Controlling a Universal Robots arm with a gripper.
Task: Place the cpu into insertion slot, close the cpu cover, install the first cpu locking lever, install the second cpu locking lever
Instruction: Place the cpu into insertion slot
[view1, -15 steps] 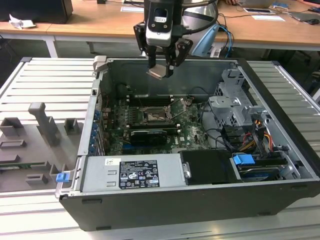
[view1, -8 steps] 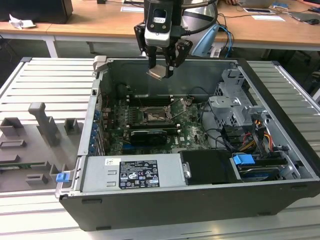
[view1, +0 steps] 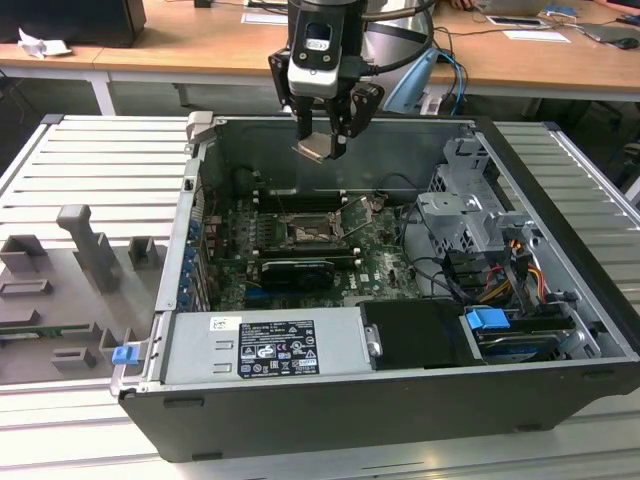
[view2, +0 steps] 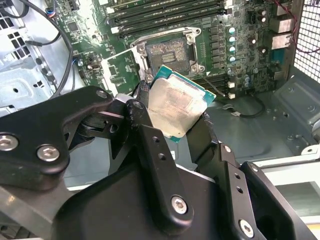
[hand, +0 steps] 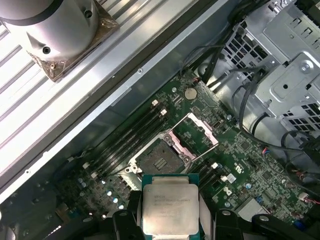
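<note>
My gripper (view1: 322, 140) hangs above the open computer case, shut on the cpu (view1: 313, 150), a flat silvery square chip with a green edge. In the second wrist view the cpu (view2: 175, 105) (hand: 170, 205) sits tilted between the black fingers (view2: 142, 122) (hand: 222, 222). Well below it, on the green board, lies the insertion slot (view1: 303, 232) (view2: 167, 52) (hand: 160, 160), with its dark centre bare. The cpu cover (view1: 358, 215) (view2: 119, 70) (hand: 196, 132) stands swung open beside the slot.
Long black memory slots (view1: 295, 200) run behind the slot and a black card (view1: 297, 272) lies in front. A metal drive cage (view1: 465, 215) with cables fills the exterior view's right, and a labelled power supply (view1: 265, 345) sits at the front. Grey fixtures (view1: 90, 245) stand outside the case.
</note>
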